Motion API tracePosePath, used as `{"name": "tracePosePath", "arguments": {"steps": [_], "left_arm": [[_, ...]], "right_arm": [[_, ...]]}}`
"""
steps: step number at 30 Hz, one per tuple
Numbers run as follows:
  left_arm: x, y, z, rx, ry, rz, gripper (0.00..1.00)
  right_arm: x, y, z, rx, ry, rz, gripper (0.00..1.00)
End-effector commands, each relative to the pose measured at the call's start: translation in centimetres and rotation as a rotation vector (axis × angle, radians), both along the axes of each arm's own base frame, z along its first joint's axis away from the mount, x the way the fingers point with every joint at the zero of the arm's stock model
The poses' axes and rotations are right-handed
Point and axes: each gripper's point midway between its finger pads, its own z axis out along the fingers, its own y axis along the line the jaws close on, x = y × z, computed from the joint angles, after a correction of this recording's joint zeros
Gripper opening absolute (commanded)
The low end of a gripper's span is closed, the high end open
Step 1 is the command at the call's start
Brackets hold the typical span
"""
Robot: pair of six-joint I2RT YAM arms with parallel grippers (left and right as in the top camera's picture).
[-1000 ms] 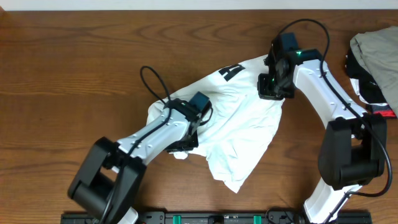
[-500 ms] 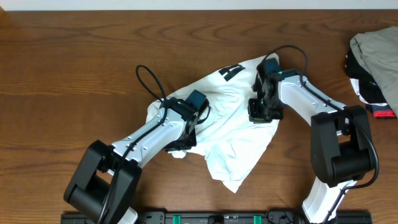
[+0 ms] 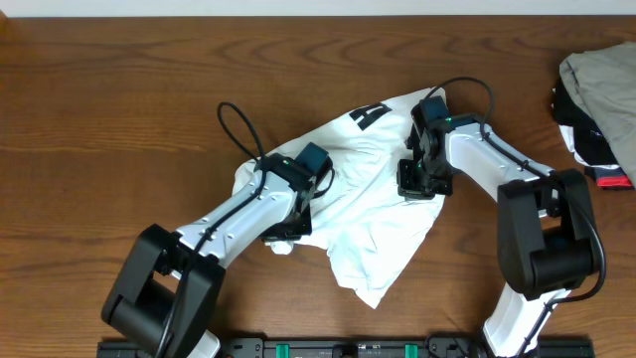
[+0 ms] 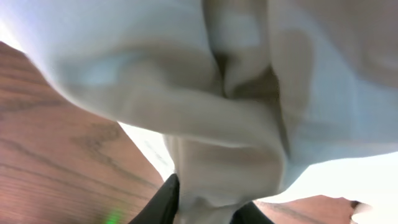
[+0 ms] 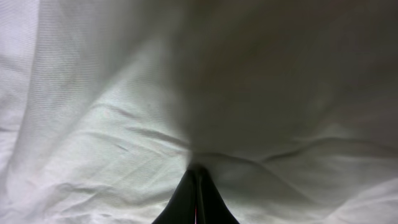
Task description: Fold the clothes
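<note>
— Where's the shirt (image 3: 383,224)?
— Centre of the desk (image 3: 119,89), crumpled, long axis running upper right to lower centre; the left jaws pinch its left edge, the right jaws rest shut and empty on its right side.

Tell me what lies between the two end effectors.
Only rumpled cloth of the white T-shirt, from left end effector to right end effector; overhead view.

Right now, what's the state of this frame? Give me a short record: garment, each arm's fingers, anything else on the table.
garment: white T-shirt, crumpled, not folded, one black letter showing
left fingers: closed on a bunched fold of the T-shirt
right fingers: shut and empty, resting on the T-shirt's fabric
other: heap of clothes at the right edge, apart from the T-shirt
surface: wooden table
</note>
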Motion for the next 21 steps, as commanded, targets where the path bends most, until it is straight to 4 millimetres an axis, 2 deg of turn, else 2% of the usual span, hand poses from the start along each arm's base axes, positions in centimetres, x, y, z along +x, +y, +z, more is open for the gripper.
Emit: {"name": "tracePosePath", "arguments": {"steps": [1, 4, 11, 16, 21], "left_arm": [[1.4, 1.1, 1.3, 0.002, -0.04, 0.032, 0.2], [1.7, 2.5, 1.5, 0.007, -0.032, 0.081, 0.2], [3.2, 6.6, 2.1, 0.001, -0.043, 0.179, 0.2], [4.0, 10.9, 2.2, 0.023, -0.047, 0.29, 0.19], [3.9, 15.1, 2.3, 0.039, -0.042, 0.431, 0.2]], "right_arm": [[-1.4, -1.6, -1.1, -0.088, 0.044, -0.019, 0.01], [-1.6, -2.6, -1.1, -0.141, 0.049, -0.031, 0.01], [-1.6, -3.1, -1.1, -0.143, 0.056, -0.045, 0.01], [-1.5, -3.3, -1.1, -0.143, 0.057, -0.051, 0.01], [-1.6, -3.3, -1.1, -0.144, 0.06, -0.052, 0.01]]}}
